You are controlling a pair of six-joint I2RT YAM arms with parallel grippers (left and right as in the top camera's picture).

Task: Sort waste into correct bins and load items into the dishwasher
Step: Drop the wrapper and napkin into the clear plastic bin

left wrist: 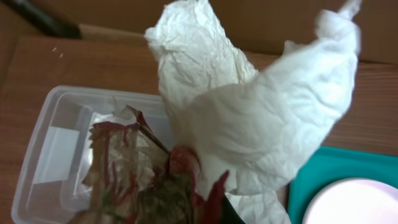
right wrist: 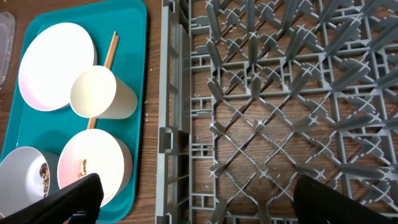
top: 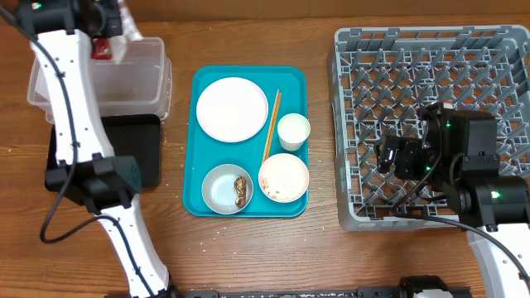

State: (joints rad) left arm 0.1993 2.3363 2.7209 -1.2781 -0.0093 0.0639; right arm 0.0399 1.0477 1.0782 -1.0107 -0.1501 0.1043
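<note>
While the left gripper point(top: 103, 43) hangs over the clear tub point(left wrist: 56, 149), it clasps a crumpled red wrapper point(left wrist: 124, 168) and a white napkin point(left wrist: 249, 112) bunched together, and its fingers are hidden behind the wad. Just beside the tub lies the black tray point(top: 145, 145), partly under the left arm. Farther right, the teal tray point(top: 291, 83) carries the plate point(top: 231, 108), the chopsticks point(top: 272, 124), the cup point(top: 293, 130), a bowl with rice grains point(top: 283, 172) and a bowl with brown scraps point(top: 217, 186). Farthest right, the right gripper point(right wrist: 196, 186) hangs over the grey rack point(right wrist: 261, 124), its fingers spread wide, holding nothing.
</note>
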